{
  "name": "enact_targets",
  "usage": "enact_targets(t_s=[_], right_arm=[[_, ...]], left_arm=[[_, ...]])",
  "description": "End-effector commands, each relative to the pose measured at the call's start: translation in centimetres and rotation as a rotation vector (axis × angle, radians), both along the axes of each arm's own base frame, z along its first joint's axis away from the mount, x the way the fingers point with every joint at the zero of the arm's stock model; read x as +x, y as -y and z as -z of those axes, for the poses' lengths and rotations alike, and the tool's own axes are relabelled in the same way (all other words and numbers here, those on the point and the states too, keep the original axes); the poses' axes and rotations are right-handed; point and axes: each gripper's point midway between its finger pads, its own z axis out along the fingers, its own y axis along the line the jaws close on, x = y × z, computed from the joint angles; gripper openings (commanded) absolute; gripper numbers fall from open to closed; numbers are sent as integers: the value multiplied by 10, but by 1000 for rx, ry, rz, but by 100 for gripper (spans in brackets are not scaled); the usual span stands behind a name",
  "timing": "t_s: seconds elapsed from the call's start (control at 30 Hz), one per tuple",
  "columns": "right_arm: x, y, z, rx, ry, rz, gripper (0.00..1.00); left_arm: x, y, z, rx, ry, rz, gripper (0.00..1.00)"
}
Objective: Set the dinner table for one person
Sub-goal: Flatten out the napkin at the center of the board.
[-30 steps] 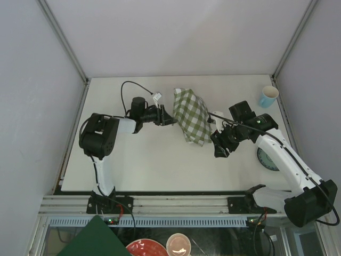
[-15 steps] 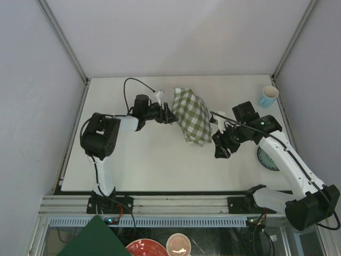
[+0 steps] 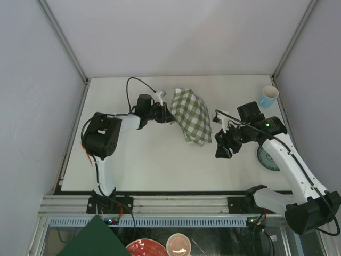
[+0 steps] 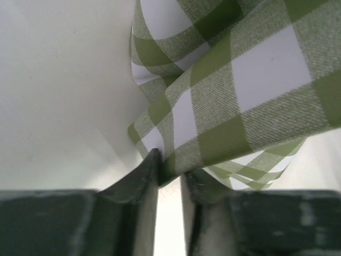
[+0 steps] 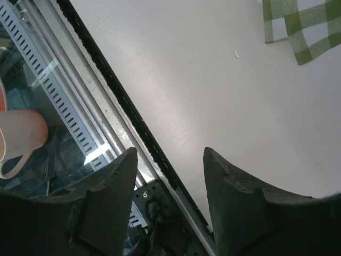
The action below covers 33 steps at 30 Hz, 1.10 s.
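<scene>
The bench (image 3: 160, 160) fills the middle of the top view, a wide off-white slab with a metal frame along its near edge. Both arms reach out over it from their bases at that edge.

Next in size is the green-and-white checked cloth (image 3: 192, 114), which lies rumpled and partly folded just beyond the bench's centre, toward the far side. A round greenish plate (image 3: 265, 159) sits flat on the right part of the bench, half hidden under the right arm. A light blue cup (image 3: 269, 96) stands upright in the far right corner, well apart from the cloth.

The left claw (image 3: 169, 116) lies low at the cloth's left edge. In its wrist view the bench (image 4: 64, 80) runs bare on the left, and a folded edge of the cloth (image 4: 240, 80) is caught between the narrowly set tips of the left claw (image 4: 169, 170), so it is closed on the fabric.

The right claw (image 3: 222, 150) hangs over bare bench just right of the cloth's near corner, apart from it. Its wrist view shows the right claw (image 5: 170, 154) about half open with nothing between the fingers, the bench (image 5: 213, 80) beneath and a cloth corner (image 5: 298, 26) at the top.

Below the bench's front edge sit a red bowl (image 3: 144, 248) and a pale pink mug (image 3: 178, 244).
</scene>
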Motion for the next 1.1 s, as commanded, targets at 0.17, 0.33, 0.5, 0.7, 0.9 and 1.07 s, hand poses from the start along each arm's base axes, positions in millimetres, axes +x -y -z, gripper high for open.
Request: enact_targets(t_s=[0.17,0.33,0.5,0.7,0.9,1.07], right_arm=[[-1,-2,-15,37,58,-16,52],[0,-4,-14,39,62,-22,52],[0,-3,-13,32,64,-25,52],[0,-1,-16,21,93,-15,51],[-1,5,-20,3,125,10,49],[2,10,-12,-29,128,17,48]], left_arm=[[-2,12,-42,40,137,131,0],[-23,5,-91,55,234,189,0],[-47,4,-148,13,280,226,0],[-54,16,-210,-75,317,232,0],[-54,30,-281,-151,400,250,0],[-63,6,-337,-133,527,208,0]])
